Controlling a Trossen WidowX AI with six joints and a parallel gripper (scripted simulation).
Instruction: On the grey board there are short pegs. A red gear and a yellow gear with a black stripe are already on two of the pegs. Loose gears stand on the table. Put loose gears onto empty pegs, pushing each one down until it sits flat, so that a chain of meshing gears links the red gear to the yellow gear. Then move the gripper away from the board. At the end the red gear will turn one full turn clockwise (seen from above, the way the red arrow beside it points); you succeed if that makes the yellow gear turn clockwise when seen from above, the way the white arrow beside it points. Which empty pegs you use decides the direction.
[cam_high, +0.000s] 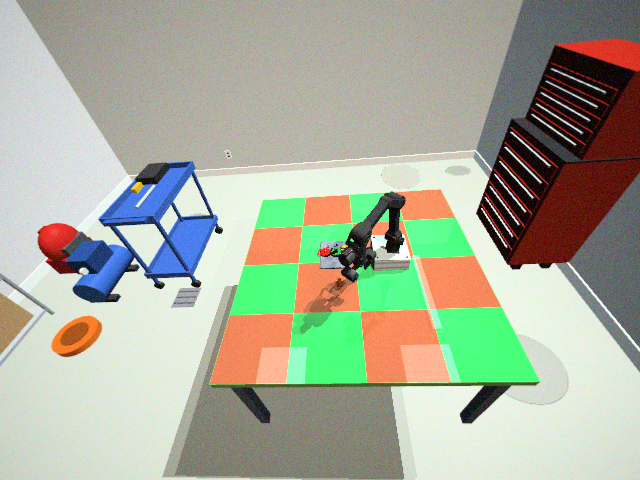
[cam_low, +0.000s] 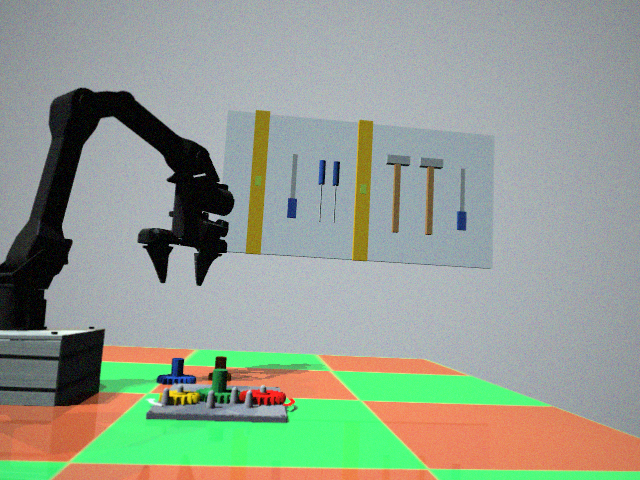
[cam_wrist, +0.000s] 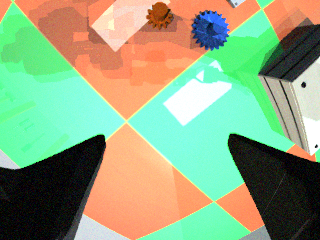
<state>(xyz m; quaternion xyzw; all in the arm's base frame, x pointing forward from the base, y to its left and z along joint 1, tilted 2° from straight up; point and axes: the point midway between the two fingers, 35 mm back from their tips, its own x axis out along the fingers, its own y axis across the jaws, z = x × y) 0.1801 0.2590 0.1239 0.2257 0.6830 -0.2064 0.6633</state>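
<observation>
Table top (cam_high: 330, 341) (cam_low: 465, 423) (cam_wrist: 150, 195): smooth and glossy; you see pale reflections toward six o'clock in the top view.
Base block (cam_high: 391, 264) (cam_low: 31, 366) (cam_wrist: 297, 112): like brushed metal to your eye, at eight o'clock in the exterior view.
Fingers (cam_low: 203, 263): matt black, plastic-looking.
Board (cam_high: 329, 262) (cam_low: 217, 416): matt grey.
Blue gear (cam_low: 176, 378) (cam_wrist: 210, 30): smooth, plastic-looking.
Hammer handles (cam_low: 396, 198): wood-like, at your two o'clock there.
</observation>
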